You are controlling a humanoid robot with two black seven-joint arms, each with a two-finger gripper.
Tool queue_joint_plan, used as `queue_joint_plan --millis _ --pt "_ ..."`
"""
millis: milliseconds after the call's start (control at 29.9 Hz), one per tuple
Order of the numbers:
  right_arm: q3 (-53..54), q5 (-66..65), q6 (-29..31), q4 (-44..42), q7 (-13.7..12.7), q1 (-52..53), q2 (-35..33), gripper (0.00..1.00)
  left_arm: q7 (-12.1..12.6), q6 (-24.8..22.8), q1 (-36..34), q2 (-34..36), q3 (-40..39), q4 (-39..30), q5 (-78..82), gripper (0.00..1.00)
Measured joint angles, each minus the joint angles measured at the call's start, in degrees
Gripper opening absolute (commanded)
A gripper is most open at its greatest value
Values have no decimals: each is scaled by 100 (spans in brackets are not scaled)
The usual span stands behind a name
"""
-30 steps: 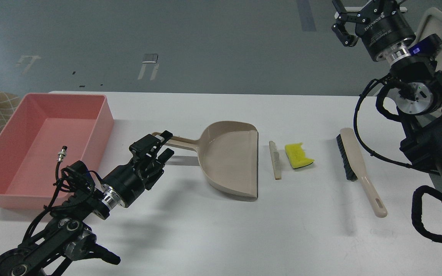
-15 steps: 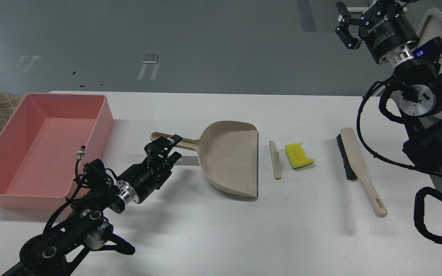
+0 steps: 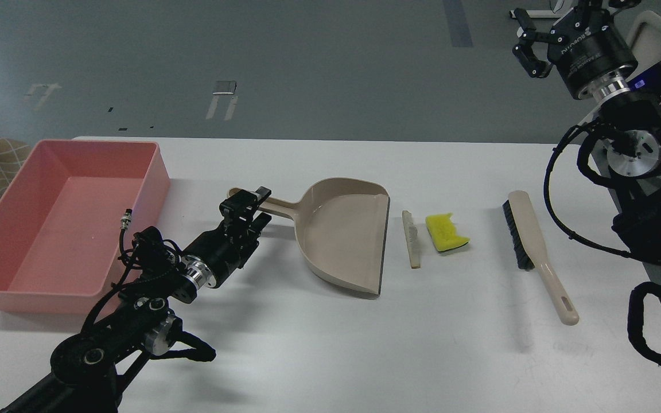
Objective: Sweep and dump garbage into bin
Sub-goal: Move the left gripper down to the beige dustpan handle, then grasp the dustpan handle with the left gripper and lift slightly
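The garbage lies on the white table: a jagged yellow sponge piece (image 3: 446,231) with a dark underside and a thin pale beige strip (image 3: 411,239), side by side just right of the beige dustpan (image 3: 342,235). The pink bin (image 3: 161,172) stands at the far left and looks empty. My left gripper (image 3: 255,206) is partly open at the dustpan's long handle, between the bin and the pan. My right gripper (image 3: 528,37) is open and empty, held high at the upper right, well above the table and far from the brush.
A long-handled beige brush (image 3: 531,241) with black bristles lies right of the sponge, handle toward the front. My right arm's bulky links (image 3: 652,218) stand along the table's right edge. Bare table surface (image 3: 365,344) spans the front.
My left gripper came down and moved right, onto the handle; the dustpan shifted and turned slightly. My right gripper drifted a little right and down.
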Motion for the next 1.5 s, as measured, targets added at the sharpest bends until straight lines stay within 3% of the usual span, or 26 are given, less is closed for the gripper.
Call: queue_joint_plan --millis 635,1269,1303,1370,1503 --pt "-2 0 0 2 0 -29 -3 100 14 -29 -183 -10 220 343 -7 67" --pt "-3 0 0 1 0 -73 -47 100 -89 -77 -781 -399 214 1334 -35 68" --pt "-3 0 0 1 0 -77 -44 100 -101 -79 -802 -407 215 1384 -37 68" --pt "-7 0 0 1 0 -80 -40 100 -163 -81 -832 -416 216 1447 -39 49" --pt "-13 0 0 0 0 -91 -44 100 -412 -72 -877 -419 216 1476 -39 42"
